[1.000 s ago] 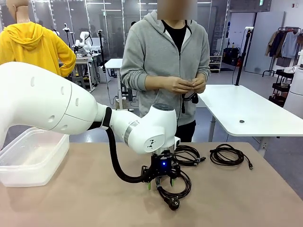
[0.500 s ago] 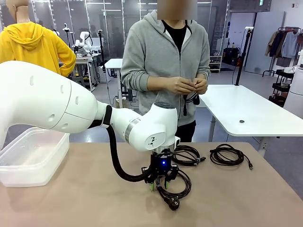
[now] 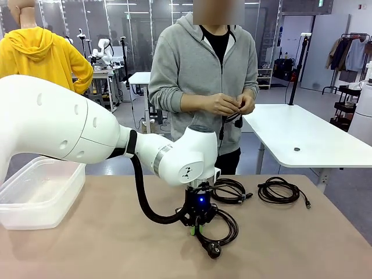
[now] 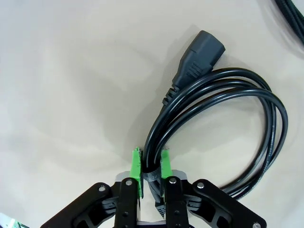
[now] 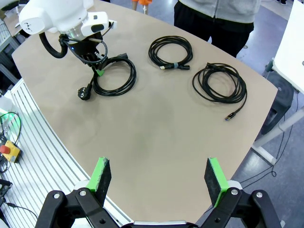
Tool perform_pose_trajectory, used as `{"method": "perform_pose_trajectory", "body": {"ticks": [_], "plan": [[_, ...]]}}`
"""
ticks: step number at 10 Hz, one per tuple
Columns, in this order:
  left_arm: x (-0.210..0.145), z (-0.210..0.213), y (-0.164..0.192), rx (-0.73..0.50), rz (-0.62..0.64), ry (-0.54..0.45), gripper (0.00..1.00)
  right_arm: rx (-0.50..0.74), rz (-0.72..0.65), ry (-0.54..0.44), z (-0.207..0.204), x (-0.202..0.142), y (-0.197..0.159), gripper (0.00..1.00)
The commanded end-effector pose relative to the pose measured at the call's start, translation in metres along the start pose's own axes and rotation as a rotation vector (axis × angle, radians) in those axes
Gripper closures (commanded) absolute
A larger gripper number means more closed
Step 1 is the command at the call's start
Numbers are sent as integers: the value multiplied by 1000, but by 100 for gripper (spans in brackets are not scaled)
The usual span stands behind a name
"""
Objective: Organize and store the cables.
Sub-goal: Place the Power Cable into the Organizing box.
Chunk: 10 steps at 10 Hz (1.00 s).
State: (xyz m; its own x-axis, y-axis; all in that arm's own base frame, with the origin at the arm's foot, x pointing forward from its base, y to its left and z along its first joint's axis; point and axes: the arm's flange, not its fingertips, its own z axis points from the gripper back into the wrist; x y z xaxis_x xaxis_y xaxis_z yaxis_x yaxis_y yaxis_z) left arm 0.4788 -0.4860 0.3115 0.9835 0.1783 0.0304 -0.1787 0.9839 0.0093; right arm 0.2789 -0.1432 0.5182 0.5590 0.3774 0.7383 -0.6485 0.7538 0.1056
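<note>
On the tan worktop (image 3: 104, 244), front view: left arm (image 3: 58, 122) is reached in from picture left across the middle, wrist pointed down. At the far side a person (image 3: 200, 75) in a grey hoodie is stood; a thin black cable (image 3: 233, 121) is held in both hands (image 3: 229, 104) at waist height, off the worktop. At the left edge a clear plastic bin (image 3: 40, 197) is set, well apart from the coils.

Three coiled black cables are laid on the worktop. Nearest the robot, under the left wrist, the power cable (image 3: 225, 224) is found. Just behind it the middle coil (image 3: 229, 190) is placed. Beside that, apart from it, the right coil (image 3: 280, 190) is laid, its small tip trailed to the right.

Wrist view: left end effector (image 4: 151, 159) is clamped on the power cable. Several strands are pinched between the green pads (image 4: 137, 164), and the rest of the loop is spread flat on the worktop. High over the worktop's edge the right end effector (image 5: 159, 173) is held, fingers spread wide, all three coils seen below.

Smallest bits: round plug (image 3: 213, 250) is laid at the near side of the power coil, and the angular connector (image 4: 197, 59) is rested at its other end.
</note>
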Motion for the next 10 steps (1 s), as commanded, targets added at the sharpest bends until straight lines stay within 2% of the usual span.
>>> {"method": "perform_pose_trajectory", "body": {"ticks": [1, 3, 6, 9, 10], "plan": [[2, 8, 3, 0, 15, 16, 100, 9, 15, -4, 1, 0, -1, 0], [3, 34, 7, 2, -47, 17, 100, 9, 15, -4, 1, 0, -1, 0], [8, 108, 14, 32, -158, -64, 100, 9, 15, -4, 1, 0, -1, 0], [13, 119, 8, 18, -191, -68, 100, 9, 15, -4, 1, 0, -1, 0], [13, 120, 4, 15, -236, -67, 100, 9, 15, -4, 1, 0, -1, 0]]}}
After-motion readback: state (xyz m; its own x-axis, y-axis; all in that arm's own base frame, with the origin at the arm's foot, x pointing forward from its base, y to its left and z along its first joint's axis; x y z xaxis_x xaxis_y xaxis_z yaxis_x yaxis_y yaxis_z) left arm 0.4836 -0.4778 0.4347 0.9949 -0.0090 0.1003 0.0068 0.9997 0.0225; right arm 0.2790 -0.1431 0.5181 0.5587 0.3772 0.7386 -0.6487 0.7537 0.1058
